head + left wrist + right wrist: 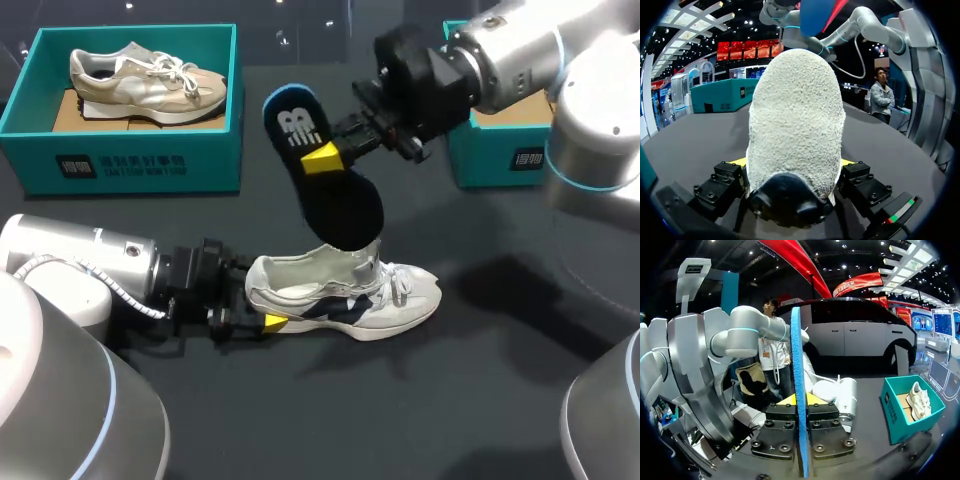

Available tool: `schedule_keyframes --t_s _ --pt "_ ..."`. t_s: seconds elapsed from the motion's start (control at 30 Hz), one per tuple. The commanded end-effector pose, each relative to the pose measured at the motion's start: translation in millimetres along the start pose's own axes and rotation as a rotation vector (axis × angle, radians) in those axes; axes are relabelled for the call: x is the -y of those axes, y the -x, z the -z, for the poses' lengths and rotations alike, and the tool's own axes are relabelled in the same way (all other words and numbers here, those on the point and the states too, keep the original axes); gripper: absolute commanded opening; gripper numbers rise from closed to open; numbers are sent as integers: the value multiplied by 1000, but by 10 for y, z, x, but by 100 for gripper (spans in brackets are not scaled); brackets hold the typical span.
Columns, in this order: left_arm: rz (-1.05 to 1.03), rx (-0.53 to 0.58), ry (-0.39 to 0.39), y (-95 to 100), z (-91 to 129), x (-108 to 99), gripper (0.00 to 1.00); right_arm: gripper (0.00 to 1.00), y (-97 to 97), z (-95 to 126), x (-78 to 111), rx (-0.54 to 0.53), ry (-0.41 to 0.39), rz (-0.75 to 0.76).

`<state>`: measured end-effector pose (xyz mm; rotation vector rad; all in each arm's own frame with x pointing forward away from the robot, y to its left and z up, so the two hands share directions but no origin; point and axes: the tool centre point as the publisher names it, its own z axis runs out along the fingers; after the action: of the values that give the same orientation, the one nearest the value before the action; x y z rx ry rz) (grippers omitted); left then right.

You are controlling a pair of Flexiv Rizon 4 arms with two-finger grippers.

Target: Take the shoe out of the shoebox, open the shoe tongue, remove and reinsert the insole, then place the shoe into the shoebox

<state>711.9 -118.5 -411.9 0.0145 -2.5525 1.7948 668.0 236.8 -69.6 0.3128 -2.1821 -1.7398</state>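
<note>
Far shoebox point(480, 155) mostly behind right arm point(520, 55); left pincer point(794, 162) tips behind shoe point(796, 115).

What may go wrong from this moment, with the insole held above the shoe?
1. The right tool grips the insole near its middle only, so the free end may bend and catch on the tongue or collar of the shoe instead of sliding in.
2. The left tool holds the shoe only at the heel; a push from the insole may tip or turn it.
</note>
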Motion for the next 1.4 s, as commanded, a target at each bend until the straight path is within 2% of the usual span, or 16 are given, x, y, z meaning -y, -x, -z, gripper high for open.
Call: schedule_keyframes --t_s 0.03,0.3,0.33,0.4,0.57,0.6,0.97,1.4 --pt "0 1 2 -4 -3 5 0 0 -373 213 77 90 43 -24" --pt "0 1 2 -4 -3 5 0 0 -373 213 77 90 43 -24" --pt "0 1 2 -4 -3 5 0 0 -426 240 105 110 109 -24" --pt "0 1 2 -4 -3 5 0 0 -532 282 175 159 109 -138" --pt "0 1 2 -4 -3 5 0 0 -819 363 258 225 185 -320" --pt "0 1 2 -4 -3 5 0 0 -882 395 248 267 165 -338" --pt "0 1 2 -4 -3 5 0 0 -882 395 248 267 165 -338" --pt "0 1 2 -4 -3 5 0 0 -1036 239 314 306 211 -320"
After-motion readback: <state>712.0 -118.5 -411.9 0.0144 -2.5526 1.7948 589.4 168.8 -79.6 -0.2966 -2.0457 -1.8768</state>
